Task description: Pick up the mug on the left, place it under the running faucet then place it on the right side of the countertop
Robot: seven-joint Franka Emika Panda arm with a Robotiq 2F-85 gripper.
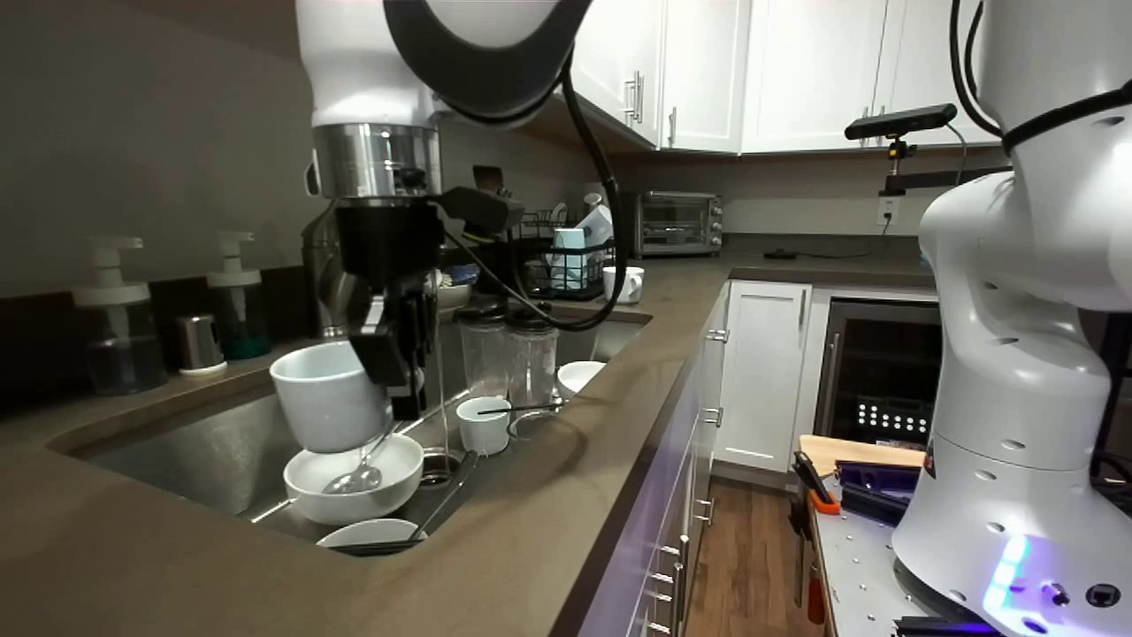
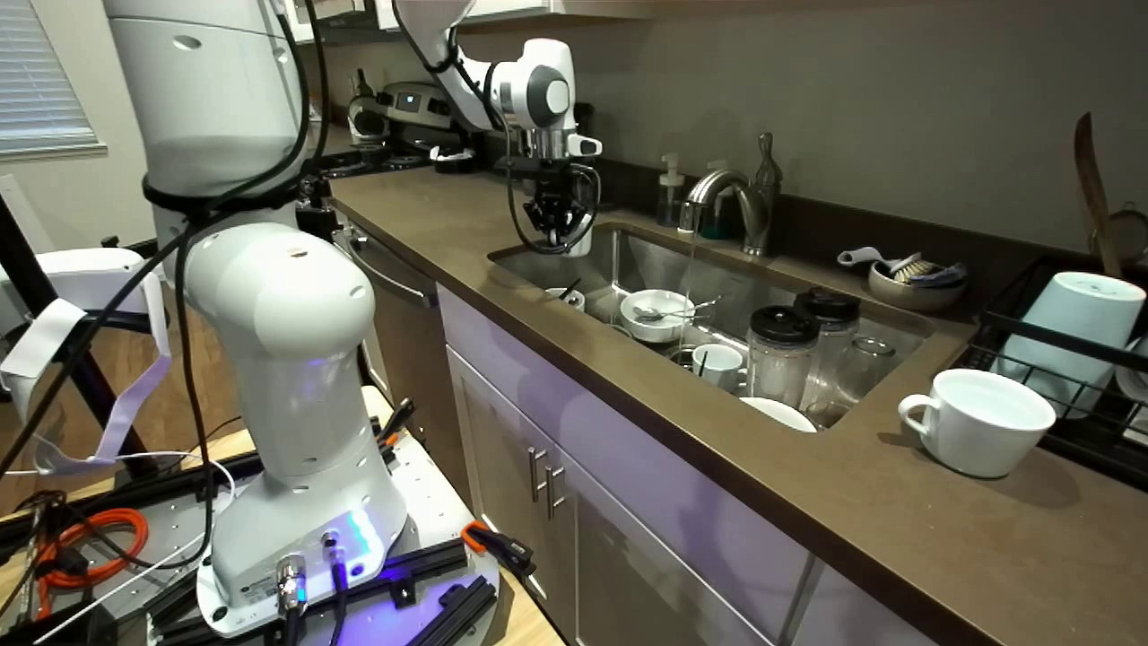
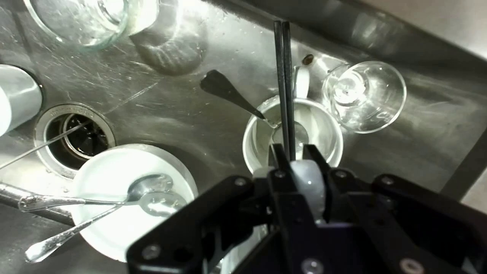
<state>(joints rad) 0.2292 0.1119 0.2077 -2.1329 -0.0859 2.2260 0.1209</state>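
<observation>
The white mug (image 1: 323, 402) hangs tilted above the sink, and my gripper (image 1: 400, 398) is shut on its handle. In the wrist view the handle (image 3: 309, 184) shows between the two black fingers (image 3: 279, 158), while most of the mug is hidden behind the gripper. Only a bit of the held mug (image 2: 582, 243) shows below the gripper (image 2: 558, 238) in an exterior view. The silver faucet (image 2: 755, 211) stands at the sink's back edge, to the right of the mug there, with a thin stream of water (image 2: 690, 287) falling from it. The dark countertop (image 1: 539, 522) surrounds the sink.
The sink (image 2: 744, 296) holds a white bowl with spoons (image 2: 659, 316), a white cup with chopsticks (image 3: 289, 114), a small mug (image 2: 717, 366) and jars with black lids (image 2: 783, 354). Another white mug (image 2: 979, 422) sits on the countertop beside the dish rack (image 2: 1058, 368). Soap bottles (image 1: 119, 327) line the back.
</observation>
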